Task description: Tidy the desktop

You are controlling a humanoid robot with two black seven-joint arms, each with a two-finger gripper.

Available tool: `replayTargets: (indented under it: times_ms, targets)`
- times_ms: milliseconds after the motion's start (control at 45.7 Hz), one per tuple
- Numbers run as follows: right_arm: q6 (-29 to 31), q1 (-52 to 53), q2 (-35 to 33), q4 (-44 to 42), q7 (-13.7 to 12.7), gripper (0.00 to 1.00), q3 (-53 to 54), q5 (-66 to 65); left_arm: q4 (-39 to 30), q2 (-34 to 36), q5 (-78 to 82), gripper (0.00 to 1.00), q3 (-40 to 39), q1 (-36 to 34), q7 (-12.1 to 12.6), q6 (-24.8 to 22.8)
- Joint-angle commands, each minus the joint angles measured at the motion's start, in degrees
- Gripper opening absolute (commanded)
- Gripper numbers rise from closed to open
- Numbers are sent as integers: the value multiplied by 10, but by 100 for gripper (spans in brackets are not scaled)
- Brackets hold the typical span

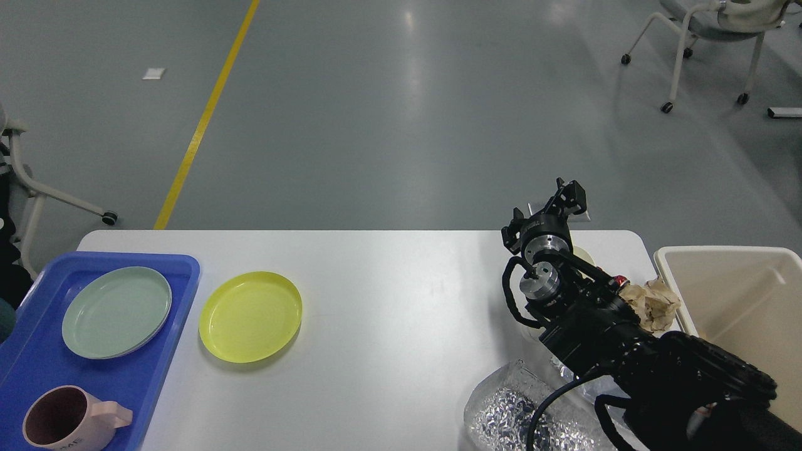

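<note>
The white desktop [388, 351] fills the lower half of the head view. A yellow plate [250, 316] lies on it left of centre, just beside a blue tray [37, 369]. The tray holds a pale green plate [116, 312] and a pink mug [62, 426]. Crumpled brown paper [656, 302] and a crinkled silver foil bag [501, 423] lie at the right. My right gripper [567, 195] hangs over the table's far right edge, dark and small, with its jaws unreadable. My left gripper is out of view. A teal sliver [4, 319] shows at the left border.
A beige plastic bin [770, 257] stands off the table's right end, close to the brown paper. My right arm [601, 326] covers the table's right front. Wheeled chairs stand on the floor at far left [37, 194] and far right [689, 50].
</note>
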Motion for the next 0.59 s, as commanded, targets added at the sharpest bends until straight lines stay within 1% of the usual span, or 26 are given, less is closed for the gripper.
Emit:
replayTargets:
  times_ms: [0,109,241,459,569]
  targets:
    - [0,0,0,0,0,100,0,0,34,1,0,3,-31,83,0,42]
    - [0,0,0,0,0,100,0,1,53,0,0,3,-80,165,1,82]
    - [0,0,0,0,0,100,0,0,63,-3,0,4,-130,238,1,111]
    - [0,0,0,0,0,100,0,1,89,-16,1,5,-194,346,1,114]
    - [0,0,0,0,0,100,0,0,107,-30,2,6,-228,386,2,115]
